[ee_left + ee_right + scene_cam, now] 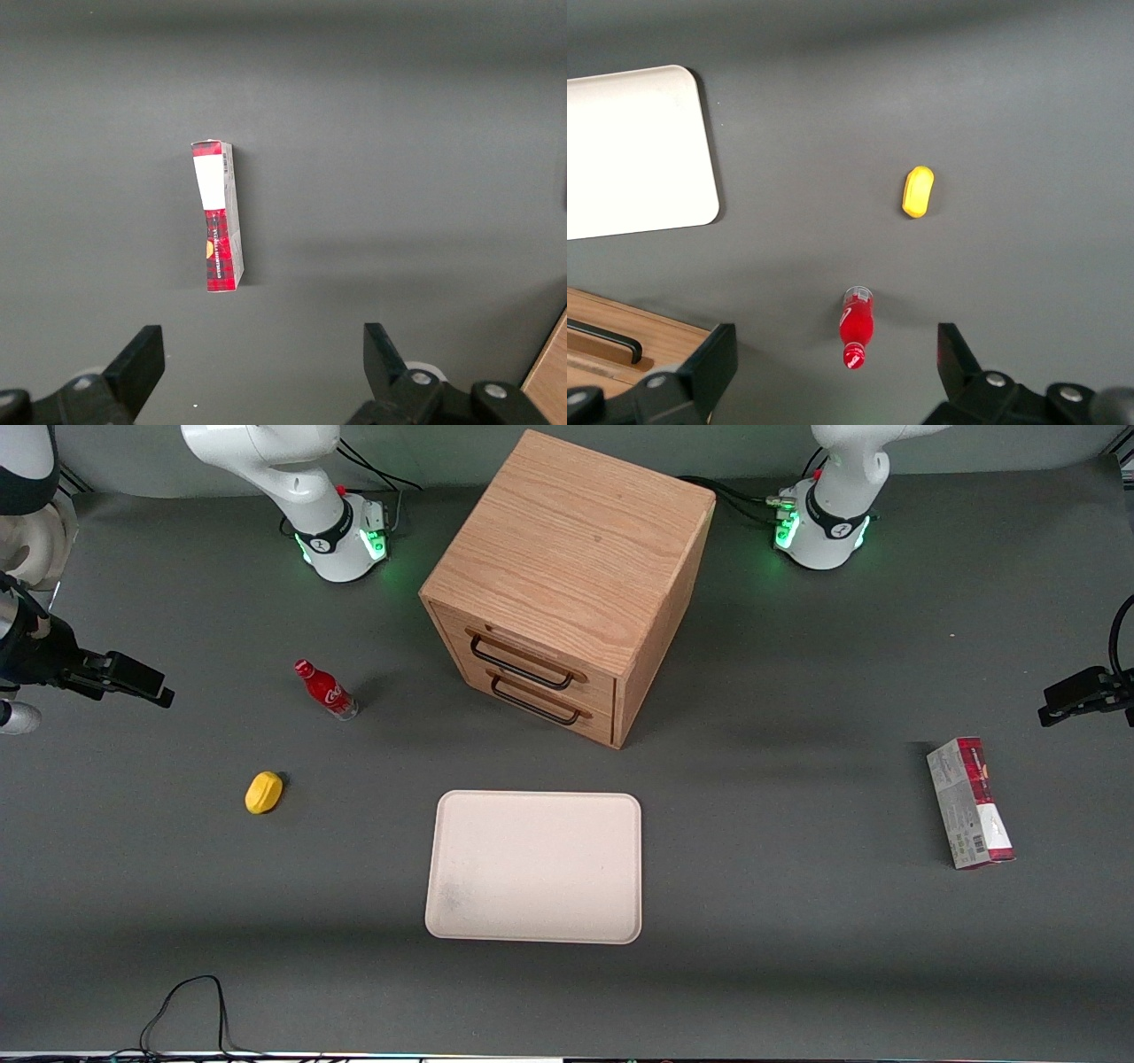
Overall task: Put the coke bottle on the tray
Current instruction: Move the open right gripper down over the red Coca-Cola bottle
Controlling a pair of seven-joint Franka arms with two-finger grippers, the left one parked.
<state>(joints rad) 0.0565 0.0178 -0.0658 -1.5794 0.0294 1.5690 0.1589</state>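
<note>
Five loose things sit on the dark table in the front view. The coke bottle (pixel 325 689) stands upright toward the working arm's end, beside the wooden cabinet (pixel 567 584) and farther from the camera than the yellow object (pixel 263 792). The tray (pixel 534 866) lies flat and bare in front of the cabinet's two drawers, nearer the camera, well apart from the bottle. A red-and-grey carton (pixel 969 802) lies toward the parked arm's end. The gripper (pixel 133 680) hangs at the working arm's edge of the table, well apart from the bottle and holding nothing.

From the left wrist view, the carton (pixel 219 216) and a cabinet corner show on the grey surface.

From the right wrist view, the gripper (pixel 833 365) has its fingers spread wide apart and empty, high above the table. The coke bottle (pixel 857 326) appears between the fingers, seen from above, cap toward the camera. The yellow object (pixel 918 191) lies near it, and the tray (pixel 638 150) and a cabinet (pixel 620 341) corner also show.
</note>
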